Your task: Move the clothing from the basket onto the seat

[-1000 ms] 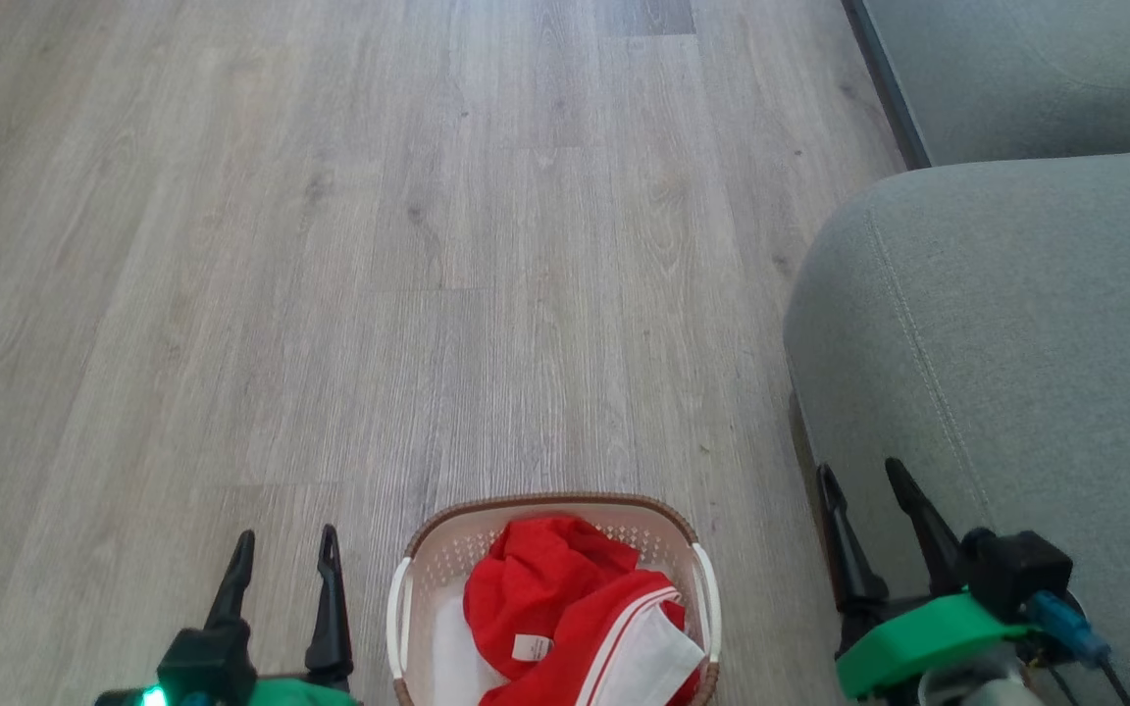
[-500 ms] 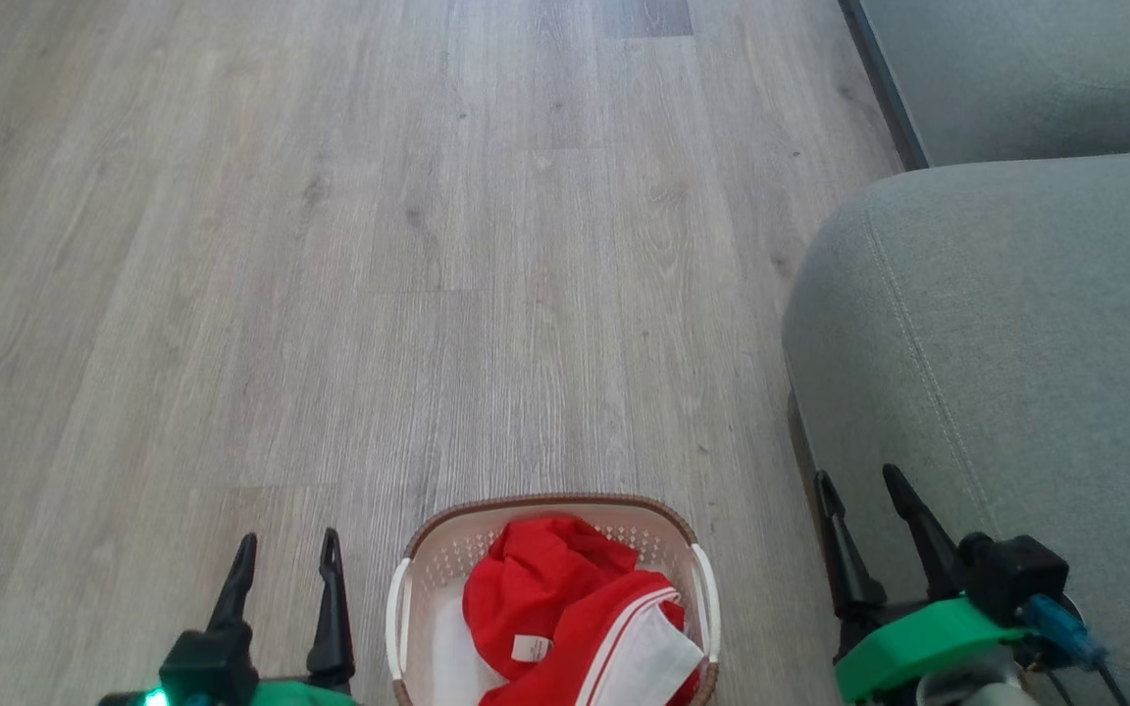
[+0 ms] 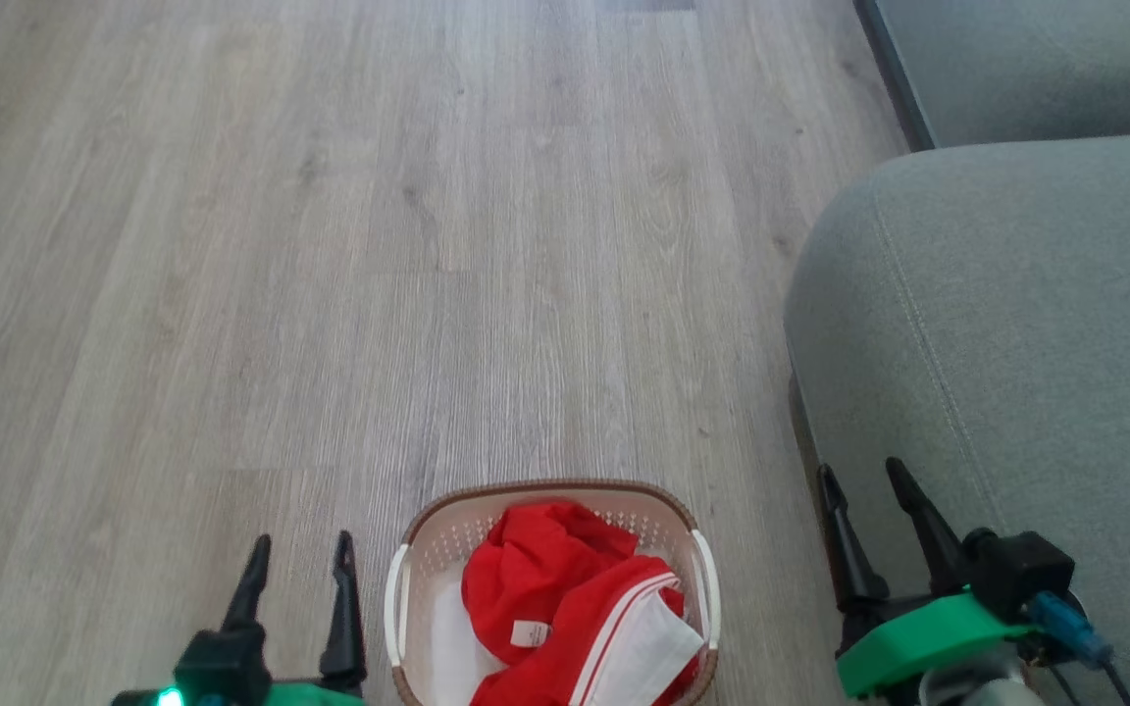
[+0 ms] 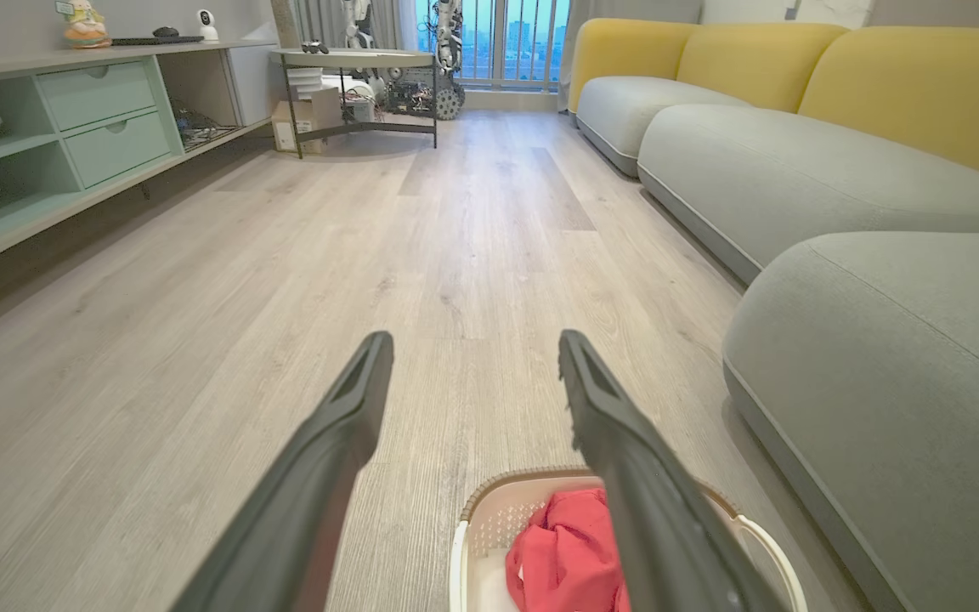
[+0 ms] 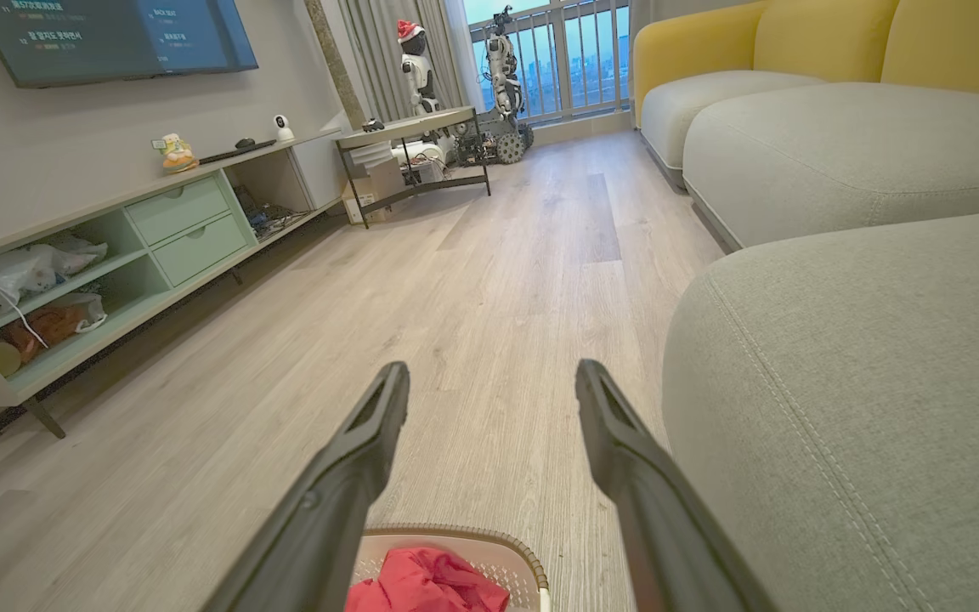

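The soft bright-red fabric clothing with white panels (image 3: 526,579) is all bunched up inside the small oval cream-white plastic basket with perforated sides and a brown woven-look rim (image 3: 545,484). One piece shows a broad white section edged with thin red-white stripes, and there's a little white tag on the red part. The basket sits on the pale grey wood-plank floor (image 3: 330,245), bottom middle of the head view. The big grey-green upholstered seat cushion with a rounded edge and stitched seam (image 3: 1016,324) is off to the robot's right, near the basket but not touching it.

The robot's left gripper (image 3: 301,539) hangs just left of the basket, its two dark fingers spread wide with nothing between them. Its right gripper (image 3: 857,468) is over by the seat's rounded corner, also spread wide and empty. The wrist views also show a mint-green low cabinet with drawers (image 4: 90,110) along the wall and yellow sofa backrests (image 4: 880,76) behind more grey cushions.
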